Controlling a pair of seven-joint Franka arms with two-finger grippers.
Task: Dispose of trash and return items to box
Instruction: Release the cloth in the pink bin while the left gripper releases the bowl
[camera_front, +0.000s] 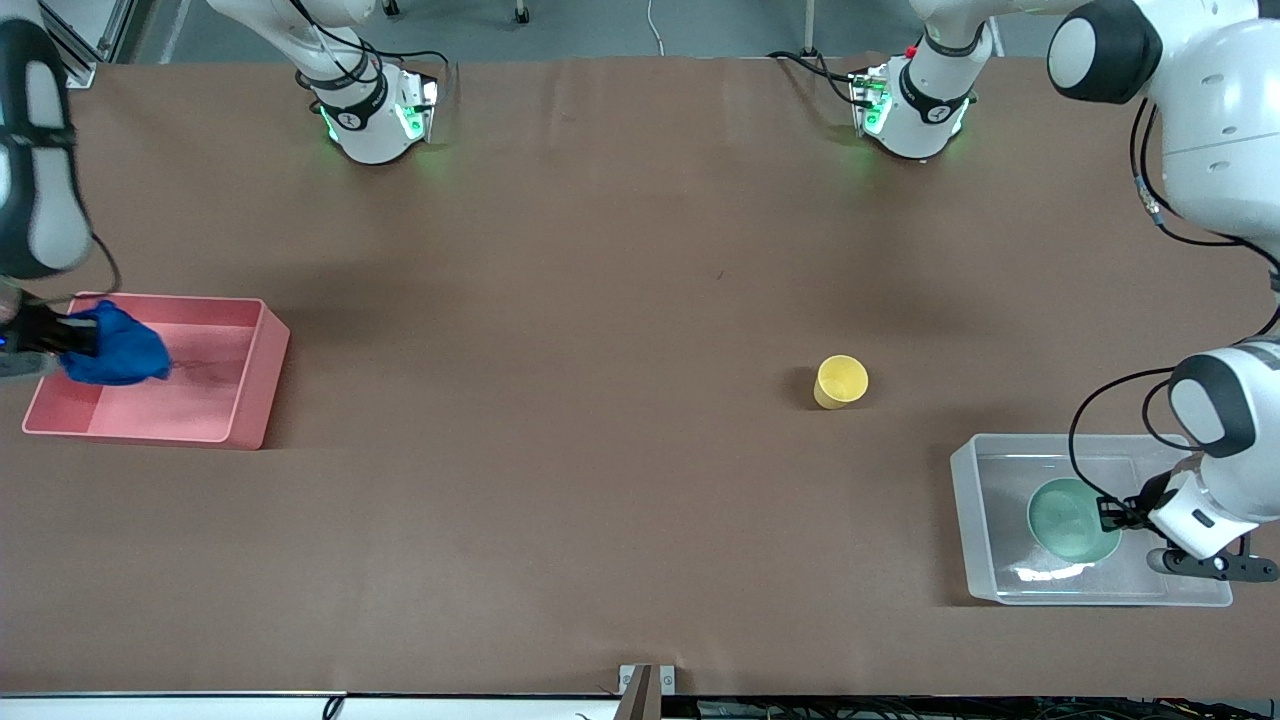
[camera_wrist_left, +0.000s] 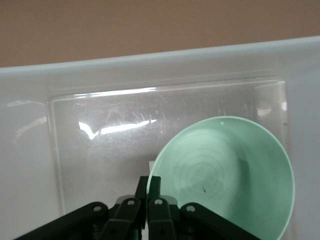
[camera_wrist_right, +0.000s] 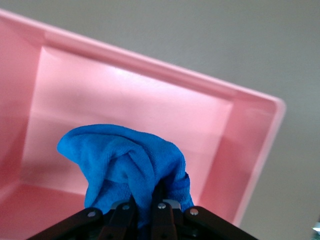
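- The royal-blue lump of soft fabric (camera_front: 118, 347) is hanging over the opaque pink rectangular bin (camera_front: 245, 395), toward the right arm's end of the brown counter (camera_front: 560, 300).
- The right hand (camera_front: 75, 338) is pinching that blue fabric (camera_wrist_right: 125, 167) with its fingers (camera_wrist_right: 159, 204) clamped together on a fold, and the cloth is bunching up above them over the pink bin's inside (camera_wrist_right: 150, 100).
- The pale mint-green round bowl (camera_front: 1070, 518) is held up over the large clear plastic box (camera_front: 985, 560), toward the left arm's end of the counter and nearer to the front camera than the other things.
- The left hand (camera_front: 1108, 516) is gripping the bowl's rim, fingers (camera_wrist_left: 154, 187) squeezed together on the edge of the green bowl (camera_wrist_left: 230, 175), which is held up over the clear box's floor.
- The small yellow plastic cup (camera_front: 840, 381) is standing upright on the bare counter, apart from both containers, farther from the front camera than the clear box and closer to it than to the pink bin.
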